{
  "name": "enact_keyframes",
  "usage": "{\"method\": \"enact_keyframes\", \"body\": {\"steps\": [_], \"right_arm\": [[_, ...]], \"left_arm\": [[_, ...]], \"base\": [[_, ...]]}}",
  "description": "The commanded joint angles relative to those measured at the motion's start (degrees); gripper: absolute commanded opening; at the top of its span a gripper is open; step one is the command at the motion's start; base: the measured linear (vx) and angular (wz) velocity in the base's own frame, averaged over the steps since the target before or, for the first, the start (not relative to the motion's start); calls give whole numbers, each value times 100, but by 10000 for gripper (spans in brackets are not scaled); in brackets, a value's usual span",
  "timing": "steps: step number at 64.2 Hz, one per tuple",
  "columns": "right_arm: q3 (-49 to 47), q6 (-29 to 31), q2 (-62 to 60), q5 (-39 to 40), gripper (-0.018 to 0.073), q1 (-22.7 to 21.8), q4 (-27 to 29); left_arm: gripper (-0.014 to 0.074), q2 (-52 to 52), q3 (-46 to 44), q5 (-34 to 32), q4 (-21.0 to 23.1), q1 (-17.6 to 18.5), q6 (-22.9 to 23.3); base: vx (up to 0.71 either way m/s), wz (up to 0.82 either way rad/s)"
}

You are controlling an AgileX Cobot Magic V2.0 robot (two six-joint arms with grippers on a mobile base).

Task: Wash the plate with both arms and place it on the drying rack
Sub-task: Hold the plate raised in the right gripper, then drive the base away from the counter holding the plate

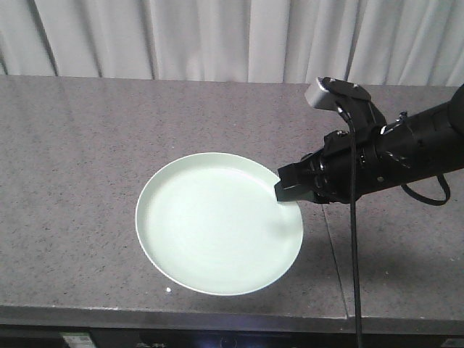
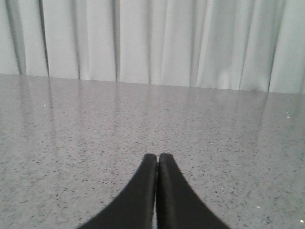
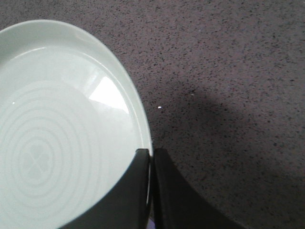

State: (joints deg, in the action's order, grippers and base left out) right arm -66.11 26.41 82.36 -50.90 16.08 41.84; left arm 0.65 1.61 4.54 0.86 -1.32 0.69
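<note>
So the surroundings are pretty bare: a speckled grey stone countertop with a white pleated curtain hanging right behind it, and a thin seam running front to back through the counter just right of the plate. Nothing sits between the plate and anything else, and the only thing over it is the right arm, which comes in low from the right with a grey camera block on top of the wrist and a black cable dropping down in front of the counter. The plate is held face up above the countertop, towards the front edge and roughly mid-width. It's round, so there's no real long axis. The right wrist view shows faint concentric rings and a small clover-like mark in the middle of it. There's nothing on it, just a window-ish reflection on the glaze. The right gripper is pinched on the plate's right-hand rim, one finger inside the rim and one outside, with the edge running between them. The left gripper has its two fingertips pressed together with nothing between them, over bare countertop and pointing towards the curtain.
</note>
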Motion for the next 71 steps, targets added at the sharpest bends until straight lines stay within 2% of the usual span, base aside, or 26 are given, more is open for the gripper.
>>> {"method": "enact_keyframes", "body": {"steps": [1, 71], "right_arm": [[-131, 60, -209, 150, -8, -23, 254], [-131, 60, -209, 124, -8, -23, 254]], "left_arm": [[-7, 81, -164, -424, 10, -6, 28], [-7, 81, -164, -424, 10, -6, 28]], "base": [[-4, 22], [-5, 42]]}}
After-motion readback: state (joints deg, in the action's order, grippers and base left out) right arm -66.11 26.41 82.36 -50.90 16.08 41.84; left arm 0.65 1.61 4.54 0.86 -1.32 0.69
